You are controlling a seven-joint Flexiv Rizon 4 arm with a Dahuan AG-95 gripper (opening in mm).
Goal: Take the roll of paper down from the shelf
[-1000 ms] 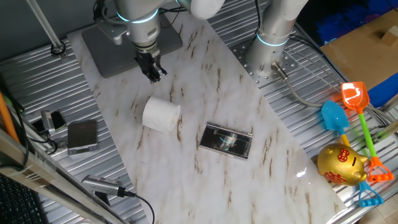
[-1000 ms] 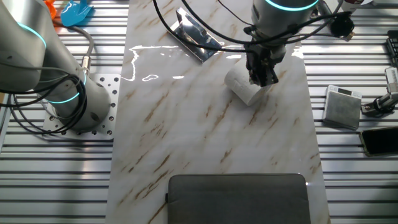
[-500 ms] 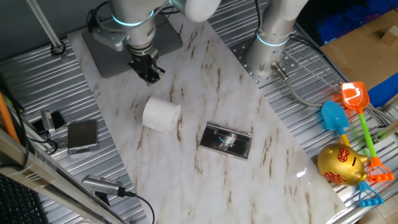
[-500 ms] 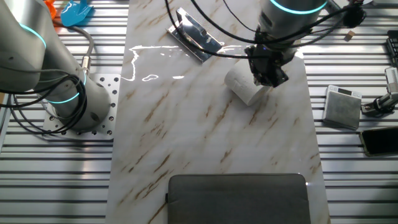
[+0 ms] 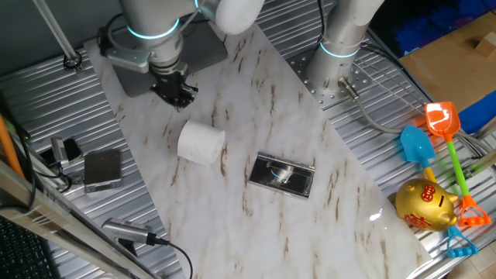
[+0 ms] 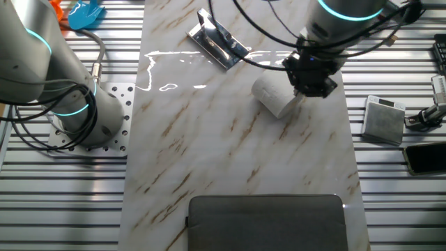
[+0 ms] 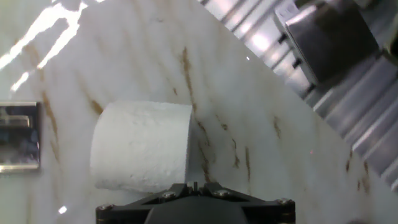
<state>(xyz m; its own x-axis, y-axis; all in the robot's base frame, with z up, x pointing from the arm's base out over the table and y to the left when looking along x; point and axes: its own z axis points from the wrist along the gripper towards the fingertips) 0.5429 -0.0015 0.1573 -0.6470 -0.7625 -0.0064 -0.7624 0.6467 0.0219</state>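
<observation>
Lying on its side on the marble tabletop [image 5: 310, 163]: the roll of paper [image 5: 201, 144], off the shelf [image 5: 281, 175] and apart from it, shelf toward 4 o'clock from the roll in one fixed view. Long axis roughly level with the table, running about 10 to 4 o'clock there; curved white face up, hollow core not clearly seen in any view. From the hand view, roll [image 7: 142, 155] filling the near centre just beyond the black gripper base, shelf edge [image 7: 18, 137] at 9 o'clock, a grey box [image 7: 328, 38] out at 1 o'clock; fingertips themselves in shot at the bottom centre. Farther back in one fixed view, gripper [image 5: 176, 94] above the table toward 11 o'clock from the roll, clear of it, holding nothing; fingers together. Only the other fixed view shows gripper [image 6: 311, 82] overlapping the roll's [image 6: 274, 96] right end. No readable writing; gold piggy bank [image 5: 425, 205] bears red marks, illegible.
</observation>
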